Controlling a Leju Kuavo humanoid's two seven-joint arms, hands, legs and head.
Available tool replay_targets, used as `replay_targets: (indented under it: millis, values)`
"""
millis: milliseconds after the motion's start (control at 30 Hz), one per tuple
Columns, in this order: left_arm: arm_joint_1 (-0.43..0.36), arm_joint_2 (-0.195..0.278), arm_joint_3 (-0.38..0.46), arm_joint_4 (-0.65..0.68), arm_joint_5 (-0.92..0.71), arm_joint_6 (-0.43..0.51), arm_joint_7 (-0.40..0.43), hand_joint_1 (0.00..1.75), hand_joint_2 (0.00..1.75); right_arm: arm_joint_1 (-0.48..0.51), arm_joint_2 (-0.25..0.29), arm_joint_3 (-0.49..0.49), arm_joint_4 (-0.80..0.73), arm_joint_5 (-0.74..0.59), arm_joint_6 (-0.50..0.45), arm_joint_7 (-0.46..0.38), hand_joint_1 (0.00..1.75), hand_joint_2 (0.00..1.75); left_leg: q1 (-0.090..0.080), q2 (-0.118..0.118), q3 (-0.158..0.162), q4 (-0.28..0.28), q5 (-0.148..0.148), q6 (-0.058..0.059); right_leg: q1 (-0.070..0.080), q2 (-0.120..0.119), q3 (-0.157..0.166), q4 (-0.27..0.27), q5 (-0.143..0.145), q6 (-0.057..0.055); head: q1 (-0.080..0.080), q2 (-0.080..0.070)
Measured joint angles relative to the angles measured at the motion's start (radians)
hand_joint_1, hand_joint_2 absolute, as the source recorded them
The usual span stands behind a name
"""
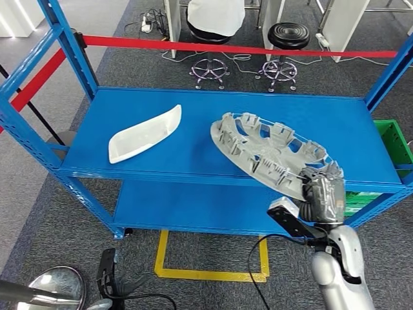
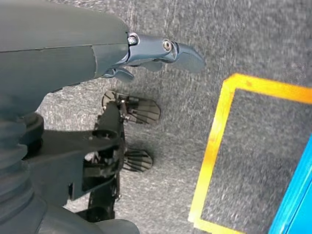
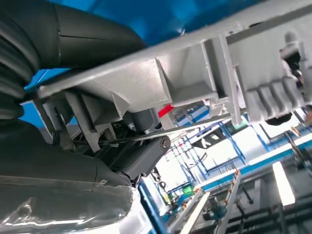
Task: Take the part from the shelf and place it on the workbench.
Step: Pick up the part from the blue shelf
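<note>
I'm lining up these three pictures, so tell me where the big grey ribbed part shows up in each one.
Head view: the grey ribbed part is held tilted over the blue shelf, right of centre, its near edge gripped by the right hand.
Left wrist view: not in it; the picture shows floor and yellow tape.
Right wrist view: its ribbed underside runs across the upper half.
Shared landmark: the blue shelf.

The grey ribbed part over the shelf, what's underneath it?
The blue shelf lies under the grey part. The right hand grips its near edge, fingers beneath. The rest underneath is covered.
</note>
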Motion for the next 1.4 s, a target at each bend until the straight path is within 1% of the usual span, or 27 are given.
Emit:
replay_targets:
  millis: [100, 167, 367, 467, 600, 700, 733, 767, 800, 833, 867, 900, 933, 967, 1000, 1033, 1067, 1100, 1133, 1200, 1233, 1267, 1300, 1333, 1367, 1400]
  values:
    - [-0.015, -0.015, -0.011, 0.000, 0.003, 0.019, -0.003, 0.00, 1.75, 0.038, 0.000, -0.047, -0.081, -0.102, 0.052, -0.064, 1.75, 1.75, 0.000, 0.000, 0.000, 0.000, 0.000, 0.000, 0.000, 0.001, 0.000, 0.000, 0.000, 0.000, 0.000, 0.000]
    - [-0.025, -0.024, -0.012, 0.000, 0.012, 0.021, -0.009, 0.00, 1.75, 0.056, 0.001, -0.066, -0.123, -0.141, 0.075, -0.086, 1.75, 1.75, 0.000, 0.000, 0.000, 0.000, 0.000, 0.000, 0.000, 0.001, 0.000, 0.000, 0.000, 0.000, 0.000, 0.000]
    - [-0.033, -0.040, -0.013, 0.000, 0.017, 0.022, -0.016, 0.00, 1.75, 0.080, 0.003, -0.095, -0.185, -0.165, 0.092, -0.096, 1.75, 1.75, 0.000, 0.000, 0.000, 0.000, 0.000, 0.000, 0.000, 0.001, 0.000, 0.000, 0.000, 0.000, 0.000, 0.000]
    - [-0.034, -0.044, -0.020, 0.000, 0.006, 0.032, -0.009, 0.00, 1.75, 0.084, 0.003, -0.110, -0.195, -0.247, 0.149, -0.112, 1.75, 1.75, -0.001, 0.000, 0.000, 0.001, -0.001, 0.001, -0.001, 0.001, 0.000, -0.001, 0.001, 0.001, 0.000, 0.000]
    - [-0.038, -0.046, -0.037, 0.000, -0.018, 0.064, 0.005, 0.00, 1.75, 0.086, 0.012, -0.139, -0.199, -0.427, 0.268, -0.154, 1.75, 1.75, -0.007, 0.000, -0.002, 0.004, -0.004, 0.011, -0.007, 0.001, 0.001, -0.003, 0.003, 0.009, 0.000, 0.000]
    - [-0.045, -0.048, -0.051, 0.000, -0.027, 0.074, 0.009, 0.00, 1.75, 0.087, 0.022, -0.172, -0.204, -0.529, 0.335, -0.197, 1.75, 1.75, -0.009, 0.001, 0.001, -0.006, 0.009, 0.023, -0.012, 0.000, 0.001, -0.006, 0.006, 0.020, 0.000, 0.000]
    - [-0.048, -0.050, -0.055, 0.000, -0.030, 0.078, 0.011, 0.00, 1.75, 0.087, 0.024, -0.185, -0.207, -0.553, 0.351, -0.213, 1.75, 1.75, -0.007, 0.001, 0.002, -0.014, 0.014, 0.027, -0.012, -0.001, -0.006, 0.006, -0.008, 0.022, 0.000, 0.000]
    - [-0.052, -0.051, -0.058, 0.000, -0.033, 0.082, 0.014, 0.00, 1.75, 0.088, 0.026, -0.198, -0.210, -0.571, 0.364, -0.229, 1.75, 1.75, -0.005, 0.002, 0.004, -0.021, 0.019, 0.031, -0.011, -0.002, -0.019, 0.039, -0.034, 0.022, 0.002, 0.000]
    - [-0.054, -0.053, -0.061, 0.000, -0.036, 0.085, 0.016, 0.00, 1.75, 0.089, 0.027, -0.209, -0.213, -0.583, 0.372, -0.242, 1.75, 1.75, -0.004, 0.003, 0.005, -0.024, 0.022, 0.033, -0.011, -0.003, -0.040, 0.093, -0.070, 0.021, 0.003, 0.000]
    - [-0.055, -0.053, -0.064, 0.001, -0.040, 0.087, 0.018, 0.00, 1.75, 0.089, 0.029, -0.220, -0.216, -0.593, 0.379, -0.255, 1.75, 1.75, -0.004, 0.004, 0.004, -0.024, 0.023, 0.034, -0.010, -0.003, -0.065, 0.161, -0.108, 0.021, 0.005, 0.000]
    - [-0.056, -0.054, -0.068, 0.001, -0.043, 0.089, 0.021, 0.00, 1.75, 0.092, 0.031, -0.231, -0.218, -0.601, 0.385, -0.265, 1.75, 1.75, -0.005, 0.004, 0.003, -0.024, 0.023, 0.034, -0.010, -0.003, -0.087, 0.225, -0.136, 0.022, 0.006, 0.000]
    - [-0.056, -0.054, -0.072, 0.002, -0.046, 0.090, 0.024, 0.00, 1.75, 0.095, 0.033, -0.242, -0.220, -0.607, 0.390, -0.273, 1.75, 1.75, -0.005, 0.005, 0.002, -0.024, 0.025, 0.033, -0.010, -0.003, -0.098, 0.263, -0.148, 0.023, 0.006, 0.000]
    - [-0.056, -0.054, -0.075, 0.003, -0.048, 0.092, 0.027, 0.00, 1.75, 0.097, 0.035, -0.254, -0.223, -0.613, 0.394, -0.281, 1.75, 1.75, -0.004, 0.005, 0.000, -0.023, 0.026, 0.032, -0.011, -0.003, -0.092, 0.265, -0.141, 0.024, 0.006, 0.000]
    - [-0.056, -0.054, -0.078, 0.004, -0.049, 0.092, 0.029, 0.00, 1.75, 0.099, 0.037, -0.264, -0.227, -0.617, 0.398, -0.289, 1.75, 1.75, -0.003, 0.005, -0.002, -0.021, 0.028, 0.029, -0.011, -0.004, -0.066, 0.228, -0.119, 0.025, 0.006, 0.000]
    - [-0.056, -0.054, -0.080, 0.005, -0.050, 0.093, 0.031, 0.00, 1.75, 0.100, 0.039, -0.273, -0.234, -0.621, 0.399, -0.298, 1.75, 1.75, -0.001, 0.004, -0.004, -0.018, 0.029, 0.024, -0.013, -0.005, -0.025, 0.159, -0.092, 0.028, 0.007, 0.000]
    - [-0.057, -0.053, -0.081, 0.005, -0.052, 0.094, 0.033, 0.00, 1.75, 0.099, 0.042, -0.280, -0.241, -0.624, 0.400, -0.305, 1.75, 1.75, -0.001, 0.004, -0.008, -0.015, 0.030, 0.018, -0.013, -0.004, 0.015, 0.096, -0.074, 0.030, 0.009, 0.000]
    - [-0.058, -0.052, -0.083, 0.005, -0.054, 0.095, 0.035, 0.00, 1.75, 0.100, 0.046, -0.286, -0.248, -0.626, 0.400, -0.312, 1.75, 1.75, -0.002, 0.003, -0.011, -0.012, 0.032, 0.011, -0.013, -0.001, 0.043, 0.050, -0.061, 0.028, 0.009, 0.000]
    - [-0.060, -0.051, -0.084, 0.005, -0.055, 0.097, 0.037, 0.00, 1.75, 0.100, 0.050, -0.291, -0.256, -0.628, 0.400, -0.317, 1.75, 1.75, -0.004, 0.002, -0.014, -0.008, 0.035, 0.004, -0.012, 0.002, 0.056, 0.026, -0.058, 0.023, 0.010, 0.000]
    - [-0.061, -0.050, -0.085, 0.005, -0.056, 0.098, 0.039, 0.00, 1.75, 0.101, 0.054, -0.296, -0.261, -0.630, 0.400, -0.320, 1.75, 1.75, -0.006, 0.001, -0.017, -0.007, 0.039, -0.003, -0.011, 0.005, 0.053, 0.028, -0.058, 0.015, 0.010, 0.000]
    - [-0.061, -0.049, -0.086, 0.005, -0.057, 0.098, 0.042, 0.00, 1.75, 0.103, 0.061, -0.305, -0.270, -0.633, 0.400, -0.324, 1.75, 1.75, -0.004, 0.001, -0.023, -0.005, 0.044, -0.015, -0.011, 0.008, 0.038, 0.031, -0.051, -0.006, 0.009, 0.000]
    - [-0.061, -0.048, -0.086, 0.006, -0.057, 0.098, 0.044, 0.00, 1.75, 0.103, 0.064, -0.309, -0.273, -0.635, 0.400, -0.326, 1.75, 1.75, -0.003, 0.003, -0.030, 0.004, 0.032, -0.020, -0.011, 0.009, 0.030, 0.033, -0.045, -0.016, 0.008, 0.000]
    - [-0.060, -0.047, -0.086, 0.006, -0.057, 0.098, 0.044, 0.00, 1.75, 0.104, 0.066, -0.312, -0.277, -0.635, 0.400, -0.327, 1.75, 1.75, -0.002, 0.004, -0.043, 0.031, 0.004, -0.025, -0.011, 0.011, 0.021, 0.033, -0.037, -0.026, 0.008, 0.000]
    - [-0.060, -0.047, -0.086, 0.006, -0.057, 0.098, 0.045, 0.00, 1.75, 0.104, 0.068, -0.315, -0.279, -0.636, 0.400, -0.328, 1.75, 1.75, -0.001, 0.005, -0.063, 0.079, -0.036, -0.028, -0.011, 0.012, 0.011, 0.032, -0.029, -0.034, 0.007, 0.000]
    - [-0.060, -0.047, -0.086, 0.006, -0.057, 0.097, 0.045, 0.00, 1.75, 0.105, 0.070, -0.317, -0.281, -0.636, 0.400, -0.328, 1.75, 1.75, -0.001, 0.006, -0.086, 0.143, -0.082, -0.030, -0.010, 0.015, 0.000, 0.032, -0.021, -0.038, 0.007, 0.000]
    - [-0.060, -0.046, -0.086, 0.007, -0.057, 0.097, 0.045, 0.00, 1.75, 0.107, 0.072, -0.319, -0.283, -0.637, 0.400, -0.328, 1.75, 1.75, -0.002, 0.006, -0.107, 0.211, -0.121, -0.030, -0.008, 0.018, -0.012, 0.032, -0.013, -0.040, 0.007, 0.000]
    - [-0.060, -0.046, -0.086, 0.007, -0.057, 0.096, 0.045, 0.00, 1.75, 0.109, 0.073, -0.320, -0.283, -0.637, 0.400, -0.329, 1.75, 1.75, -0.002, 0.006, -0.118, 0.261, -0.143, -0.029, -0.006, 0.023, -0.023, 0.032, -0.004, -0.041, 0.007, 0.000]
